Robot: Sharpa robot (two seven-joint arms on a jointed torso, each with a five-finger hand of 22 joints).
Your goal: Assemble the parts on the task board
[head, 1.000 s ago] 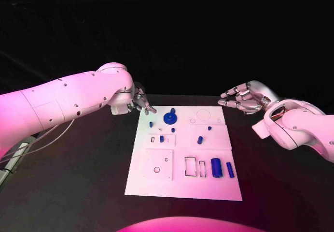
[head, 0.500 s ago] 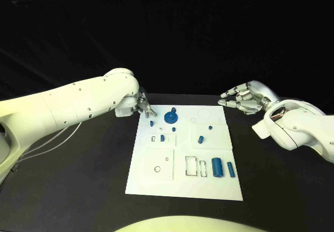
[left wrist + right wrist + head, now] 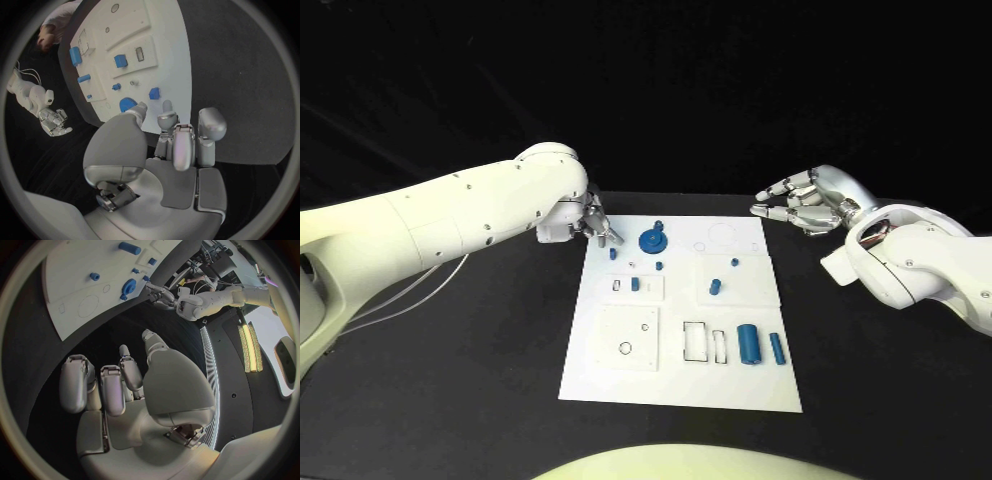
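Note:
The white task board [image 3: 629, 375] lies in the middle of the black table. A blue round gear-like part [image 3: 652, 240] sits near its far edge, with several small blue pegs [image 3: 714, 287] below it. Two blue cylinders [image 3: 749, 345] lie at its right side. My left hand [image 3: 593, 222] hovers at the board's far left corner, fingers apart and holding nothing. In the left wrist view its fingertips [image 3: 167, 106] point at the gear [image 3: 127, 104] and a small peg [image 3: 154, 93]. My right hand [image 3: 798, 205] hangs beyond the far right corner, loosely curled and holding nothing, and it appears again in the right wrist view [image 3: 125, 385].
Bare black table [image 3: 473, 360] surrounds the board on all sides. The board carries outlined slots and raised white plates [image 3: 629, 338] near its front. In the right wrist view the board [image 3: 69, 285] lies ahead, with my left hand [image 3: 159, 294] beyond it.
My left arm has shifted slightly, and its hand has dipped a little at the board's far left corner. The right hand and the parts have not moved.

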